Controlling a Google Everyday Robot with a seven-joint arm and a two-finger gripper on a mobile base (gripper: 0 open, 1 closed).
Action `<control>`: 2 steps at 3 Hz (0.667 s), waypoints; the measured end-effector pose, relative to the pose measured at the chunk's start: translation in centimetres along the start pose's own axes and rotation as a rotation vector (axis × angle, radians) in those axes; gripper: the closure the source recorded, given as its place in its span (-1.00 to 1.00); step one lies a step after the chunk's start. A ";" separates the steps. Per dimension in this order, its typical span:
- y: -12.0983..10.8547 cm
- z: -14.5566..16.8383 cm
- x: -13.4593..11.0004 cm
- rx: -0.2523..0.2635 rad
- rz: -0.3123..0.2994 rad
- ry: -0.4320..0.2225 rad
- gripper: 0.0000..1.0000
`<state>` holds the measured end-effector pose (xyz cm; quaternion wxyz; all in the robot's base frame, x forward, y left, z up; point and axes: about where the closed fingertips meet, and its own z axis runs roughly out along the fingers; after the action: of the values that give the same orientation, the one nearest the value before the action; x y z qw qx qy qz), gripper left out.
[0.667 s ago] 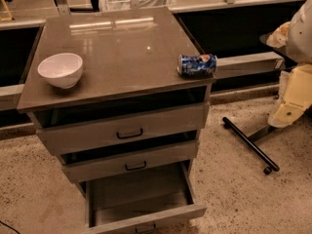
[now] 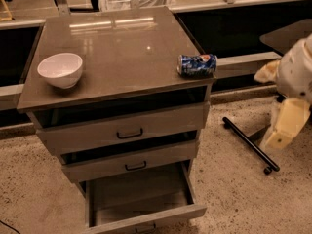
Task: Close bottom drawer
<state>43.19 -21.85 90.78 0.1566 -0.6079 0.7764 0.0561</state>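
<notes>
The bottom drawer [image 2: 146,217] is the lowest of three in a grey-brown metal cabinet [image 2: 117,48]. It stands pulled far out toward me, and its inside looks empty. Its narrow front panel with a small black handle [image 2: 145,226] reaches the lower edge of the view. My gripper [image 2: 280,133], cream and white, hangs at the far right. It is well off from the cabinet, a little above the height of its top, and touches nothing.
The top drawer [image 2: 126,128] and middle drawer [image 2: 134,162] each stand slightly ajar. A white bowl [image 2: 60,69] and a blue can lying on its side [image 2: 196,65] sit on the cabinet top. A black bar [image 2: 249,144] lies on the speckled floor at the right.
My arm at the right has come down a little. The cabinet, the drawers, the bowl and the can have not moved.
</notes>
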 end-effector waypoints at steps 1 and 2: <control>3.7 7.8 2.1 -0.117 0.034 -0.159 -1.00; 6.9 13.8 4.6 -0.163 0.031 -0.188 -1.00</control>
<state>38.04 -20.49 75.58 0.1780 -0.5986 0.7604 0.1782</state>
